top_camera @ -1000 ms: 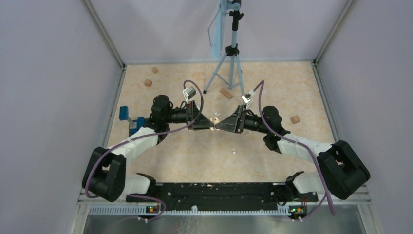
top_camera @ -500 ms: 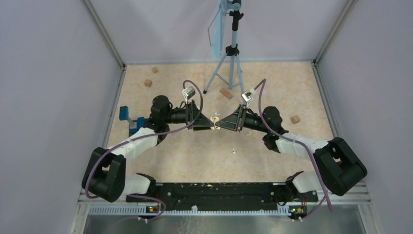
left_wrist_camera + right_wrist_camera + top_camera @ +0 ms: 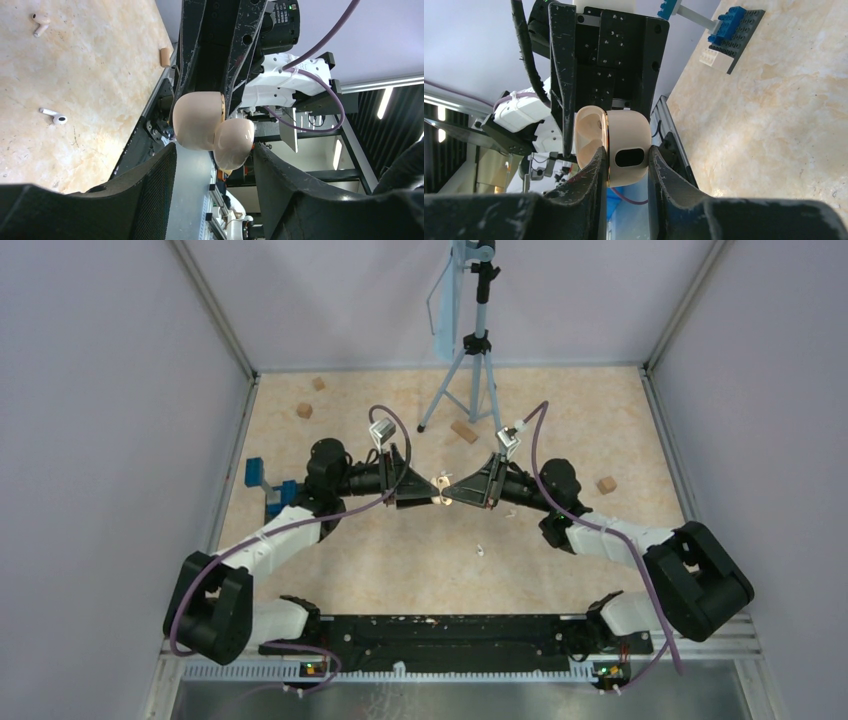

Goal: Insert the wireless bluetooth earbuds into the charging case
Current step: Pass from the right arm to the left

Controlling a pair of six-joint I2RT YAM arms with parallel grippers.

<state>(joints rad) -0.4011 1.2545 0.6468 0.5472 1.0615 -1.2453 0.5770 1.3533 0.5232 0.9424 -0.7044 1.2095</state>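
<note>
The beige charging case (image 3: pixel 441 488) hangs above the middle of the table with its lid (image 3: pixel 586 137) swung open. My right gripper (image 3: pixel 626 152) is shut on the case's body (image 3: pixel 626 145), one finger on each side. My left gripper (image 3: pixel 214 150) faces it from the other side, open, its fingers standing apart from the case (image 3: pixel 200 125) without touching it. Two white earbuds (image 3: pixel 41 22) (image 3: pixel 55 116) lie on the table in the left wrist view. One earbud (image 3: pixel 479 550) shows on the table below the grippers in the top view.
A tripod (image 3: pixel 470 360) stands at the back centre. Tan wooden blocks (image 3: pixel 304 410) (image 3: pixel 463 430) (image 3: pixel 605 484) are scattered on the table. A blue brick assembly (image 3: pixel 265 485) sits by the left wall. Walls enclose three sides.
The right gripper has closed onto the case. The left gripper has opened, let go of it and drawn back slightly to the left.
</note>
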